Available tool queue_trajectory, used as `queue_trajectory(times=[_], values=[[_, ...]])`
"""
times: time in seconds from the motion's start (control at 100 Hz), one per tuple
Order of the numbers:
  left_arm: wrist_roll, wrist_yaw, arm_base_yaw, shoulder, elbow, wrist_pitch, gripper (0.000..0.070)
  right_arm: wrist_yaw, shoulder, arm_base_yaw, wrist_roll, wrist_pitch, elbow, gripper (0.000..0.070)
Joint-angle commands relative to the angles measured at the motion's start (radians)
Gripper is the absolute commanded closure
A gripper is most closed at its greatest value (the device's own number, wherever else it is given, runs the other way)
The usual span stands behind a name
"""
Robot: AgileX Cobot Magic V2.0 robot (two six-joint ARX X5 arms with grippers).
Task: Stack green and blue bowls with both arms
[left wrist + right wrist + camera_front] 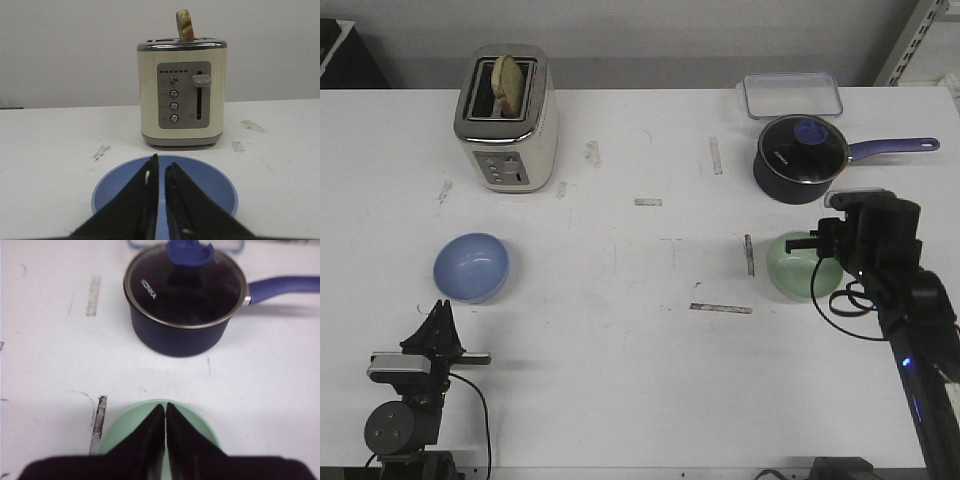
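The light blue bowl point(471, 267) sits upright on the white table at the left; in the left wrist view it point(210, 187) lies just beyond the fingertips. My left gripper point(441, 312) point(162, 164) is low at the front left, a little short of that bowl, shut and empty. The pale green bowl point(800, 272) sits at the right; in the right wrist view it point(125, 427) lies under the fingers. My right gripper point(807, 243) point(165, 407) hovers over the green bowl, jaws closed together, holding nothing.
A cream toaster point(507, 118) with a slice of bread stands at the back left. A dark purple lidded saucepan point(800, 155) and a clear lidded box point(791, 95) are behind the green bowl. Grey tape marks point(721, 308) lie on the table.
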Motion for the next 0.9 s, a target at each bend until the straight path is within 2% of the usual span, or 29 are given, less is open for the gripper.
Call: queue_trajectory(times=[0.0, 0.15, 0.21, 0.33, 0.41, 0.47, 0.62, 0.89], values=[[-0.002, -0.003, 0.000, -0.002, -0.020, 0.014, 0.0697, -0.029, 0.057, -0.019, 0.089, -0.075, 0.076, 0.0700], [-0.002, -0.003, 0.000, -0.002, -0.020, 0.014, 0.0697, -0.214, 0.119, -0.103, 0.139, -0.155, 0.160, 0.0699], [-0.002, -0.003, 0.000, -0.002, -0.020, 0.014, 0.0697, -0.251, 0.122, -0.137, 0.152, -0.165, 0.161, 0.0660], [-0.002, -0.003, 0.000, -0.002, -0.020, 0.014, 0.0697, -0.252, 0.127, -0.190, 0.144, -0.208, 0.161, 0.0554], [-0.002, -0.003, 0.000, -0.002, -0.020, 0.014, 0.0697, -0.252, 0.128, -0.220, 0.114, -0.247, 0.160, 0.0532], [-0.002, -0.003, 0.000, -0.002, -0.020, 0.014, 0.0697, -0.252, 0.130, -0.238, 0.090, -0.270, 0.159, 0.0490], [-0.002, -0.003, 0.000, -0.002, -0.020, 0.014, 0.0697, -0.252, 0.134, -0.260, 0.071, -0.285, 0.132, 0.0239], [-0.002, -0.003, 0.000, -0.002, -0.020, 0.014, 0.0697, -0.256, 0.135, -0.285, 0.054, -0.208, -0.025, 0.0227]])
